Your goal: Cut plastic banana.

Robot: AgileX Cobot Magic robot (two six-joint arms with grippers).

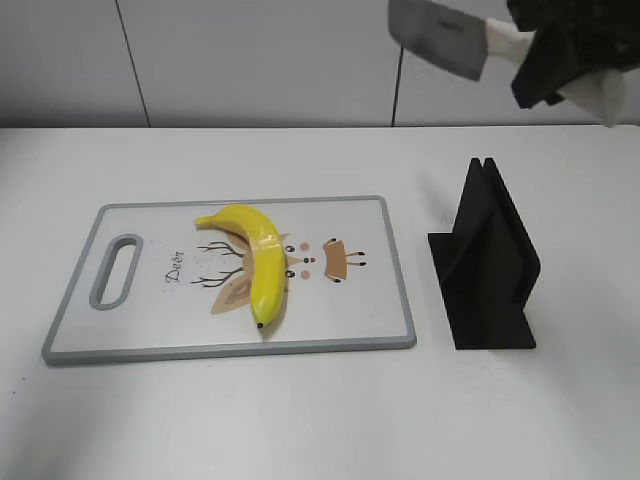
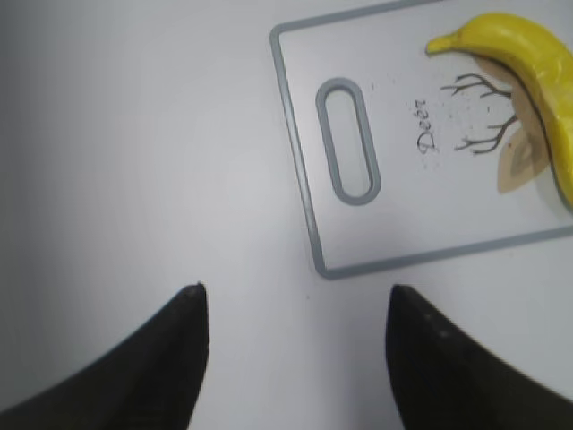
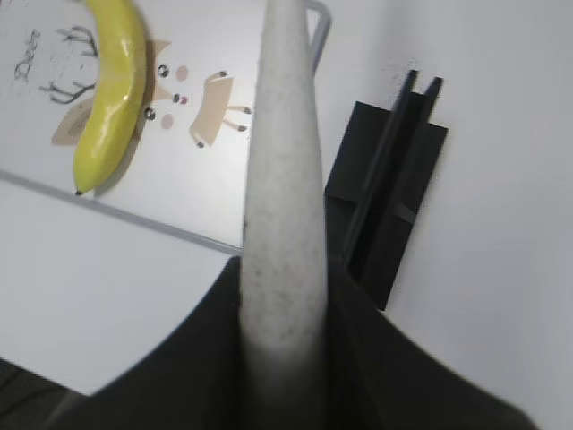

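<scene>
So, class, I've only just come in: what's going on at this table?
The right hand holds a cleaver-style knife raised high above the table, to the right of and behind the cutting board. The plastic banana lies whole and uncut on the board. The black knife stand beside the board is empty. The left hand is open and hovers over bare table near the board's handle end.

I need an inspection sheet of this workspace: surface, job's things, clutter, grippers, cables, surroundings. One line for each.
Surface: white table, no marks seen.
Job's things: plastic banana lies whole on the cutting board; the knife is held high, right of the board.
Clutter: black knife stand stands empty beside the board.
Grippers: right gripper has its jaws shut on the knife handle; left gripper is open above bare table near the board's handle end, holding nothing.
Cables: nothing seen.
Surroundings: plain light wall panels.
</scene>
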